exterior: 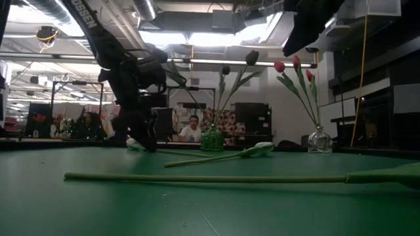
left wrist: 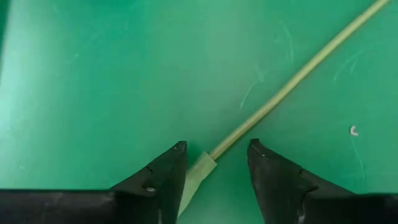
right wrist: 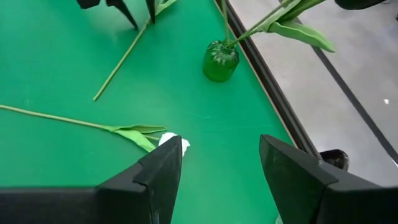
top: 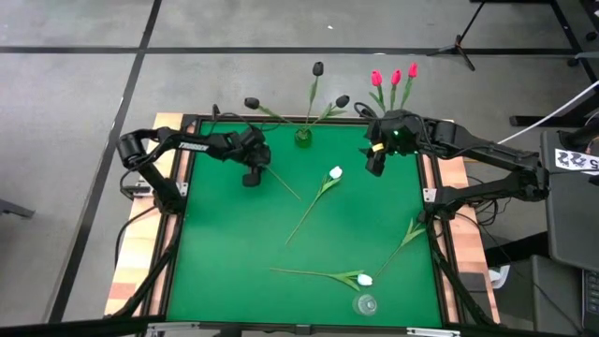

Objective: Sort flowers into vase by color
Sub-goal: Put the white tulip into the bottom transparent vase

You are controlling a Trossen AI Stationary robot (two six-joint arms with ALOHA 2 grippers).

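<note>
My left gripper is down at the green table, left of the middle, and it is open. Its fingers stand on either side of a flower's thin stem, close to a pale leaf. That flower's head is hidden under the gripper. The stem lies flat on the table. My right gripper hangs open above the far right part of the table, holding nothing. A white tulip lies flat near the middle. A second white tulip lies near the front edge.
A green vase with black tulips stands at the far edge. To its right, red tulips stand in a clear vase. A clear glass stands at the front edge. Another stem with leaves lies near the right edge.
</note>
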